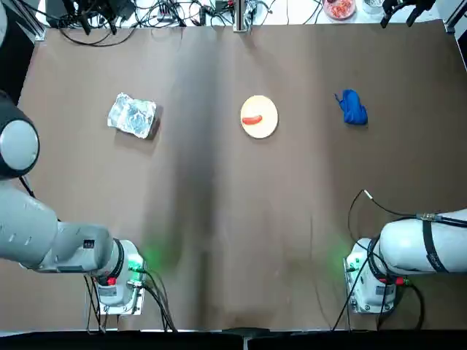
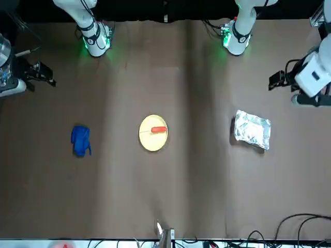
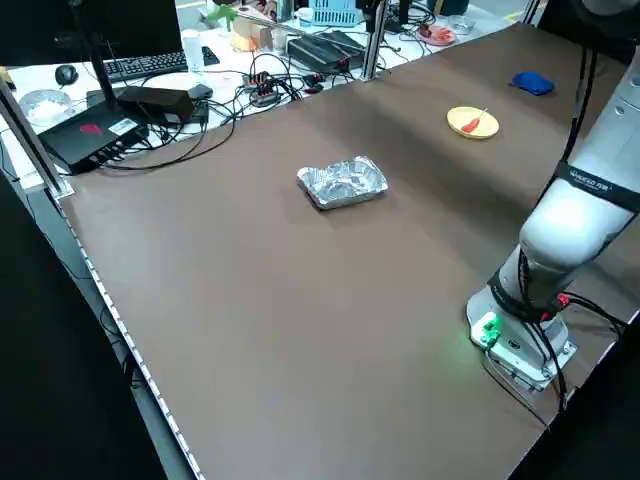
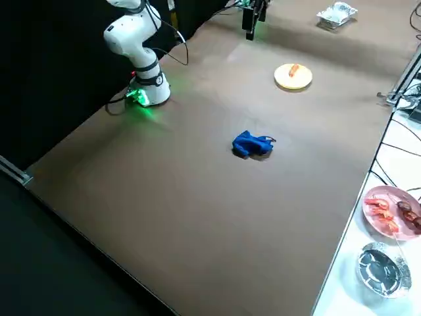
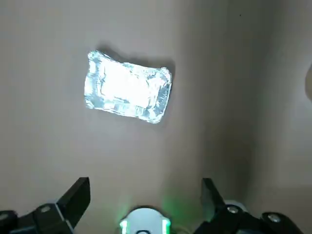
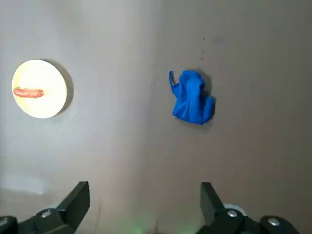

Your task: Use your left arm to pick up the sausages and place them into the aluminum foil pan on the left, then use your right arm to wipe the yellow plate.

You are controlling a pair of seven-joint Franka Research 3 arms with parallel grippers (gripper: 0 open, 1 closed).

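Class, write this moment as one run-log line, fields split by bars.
sausage: on plate | foil pan: left of plate | blue cloth: right of plate | both grippers: open, empty

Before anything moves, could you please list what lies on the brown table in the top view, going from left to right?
Foil pan → yellow plate with the sausage on it → blue cloth

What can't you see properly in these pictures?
- Left arm's hand: cut off by the top view's top edge.
- Plate: only a dark sliver at the left wrist view's right edge.
- Under the sausage: hidden in the top view by the sausage itself.
- Cloth's inner folds: bunched up, right wrist view.
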